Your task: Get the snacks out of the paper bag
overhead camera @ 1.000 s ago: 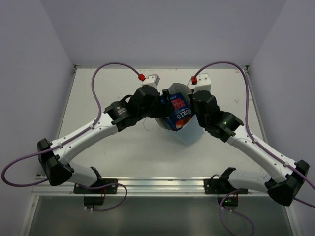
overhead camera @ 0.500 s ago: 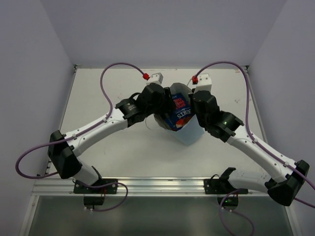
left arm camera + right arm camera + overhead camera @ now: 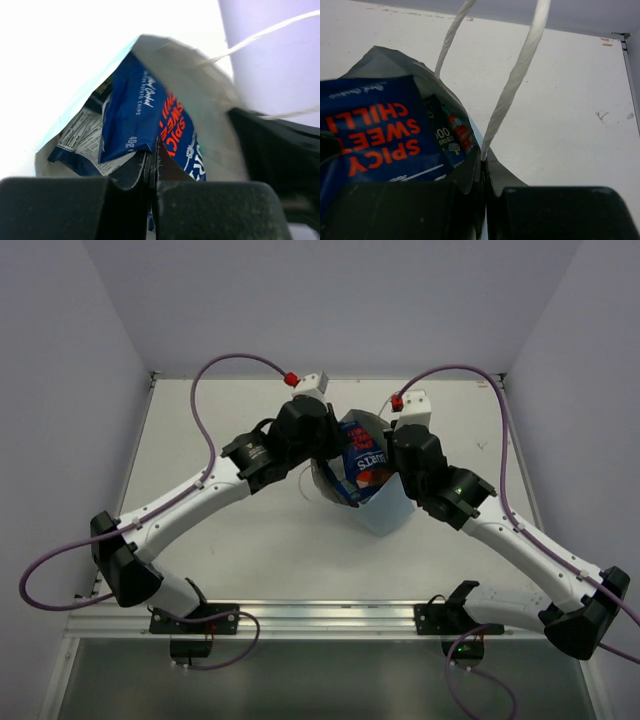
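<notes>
The light blue paper bag stands mid-table with its mouth open. My right gripper is shut on the bag's rim at the foot of a white cord handle. A dark blue snack packet with red lettering sticks out of the mouth. My left gripper reaches into the bag and is shut on the lower edge of this dark blue packet. Beside it lies a packet showing a white printed label. A teal and red packet lies deeper behind the dark blue one.
Two small white boxes with red plugs sit on my grippers. Purple cables arch over both arms. The table's right edge runs near the right wall.
My left arm has pushed forward and right into the bag's mouth, and its jaws have shut on the dark blue packet. The right arm and the bag have stayed put.
</notes>
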Motion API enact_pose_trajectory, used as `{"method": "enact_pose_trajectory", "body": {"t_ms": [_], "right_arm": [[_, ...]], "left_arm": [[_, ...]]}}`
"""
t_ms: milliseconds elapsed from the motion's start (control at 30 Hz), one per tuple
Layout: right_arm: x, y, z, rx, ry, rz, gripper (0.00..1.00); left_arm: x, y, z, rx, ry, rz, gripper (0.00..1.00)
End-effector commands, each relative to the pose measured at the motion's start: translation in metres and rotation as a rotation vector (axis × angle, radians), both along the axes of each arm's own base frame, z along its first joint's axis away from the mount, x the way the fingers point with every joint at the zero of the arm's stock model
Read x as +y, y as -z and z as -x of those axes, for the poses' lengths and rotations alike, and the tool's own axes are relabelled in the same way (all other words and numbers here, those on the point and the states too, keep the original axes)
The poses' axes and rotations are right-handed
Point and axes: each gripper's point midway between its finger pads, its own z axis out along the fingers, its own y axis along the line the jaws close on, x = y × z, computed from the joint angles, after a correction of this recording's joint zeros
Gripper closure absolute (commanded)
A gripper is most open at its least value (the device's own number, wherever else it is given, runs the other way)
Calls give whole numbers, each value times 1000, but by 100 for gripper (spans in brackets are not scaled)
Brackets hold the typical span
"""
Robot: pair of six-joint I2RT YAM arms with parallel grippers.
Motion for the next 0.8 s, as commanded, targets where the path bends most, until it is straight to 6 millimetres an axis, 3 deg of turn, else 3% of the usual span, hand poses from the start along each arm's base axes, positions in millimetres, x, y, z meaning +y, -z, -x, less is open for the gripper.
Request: {"method": "enact_pose_trajectory", "body": {"t_ms": [0,167,267,300,333,400,433,467,600,700,767], "right_arm": [[-5,-44,-1,-138,37,-109,100],[-12,-37,0,-134,60,-85,100],[-18,-40,1,-144,75,-79,100],[-20,-40,1,-148,81,-67,100],[-23,-42,1,-157,93,-58,100],[-27,-48,-2,-177,97,-34,100],[-29,-51,-3,-186,99,-29,100],[-31,-53,-5,-194,95,-5,100],[-44,-83,-16,-281,112,6,100],[-56,-106,-25,-350,133,5,100],[-61,-120,-29,-395,133,44,100]], "left_arm": [[29,-128,7,-252,-21,151,100],[84,-176,8,-370,-123,162,100],[126,-167,-6,-375,-225,113,100],[151,-168,-10,-393,-281,98,100],[161,-143,-16,-368,-313,47,100],[190,-126,-27,-377,-391,-3,100],[194,-113,-31,-366,-394,-18,100],[197,-86,-38,-338,-394,-43,100],[214,-18,-65,-253,-376,-73,100],[223,25,-83,-199,-365,-78,100],[227,35,-93,-200,-364,-70,100]]}}
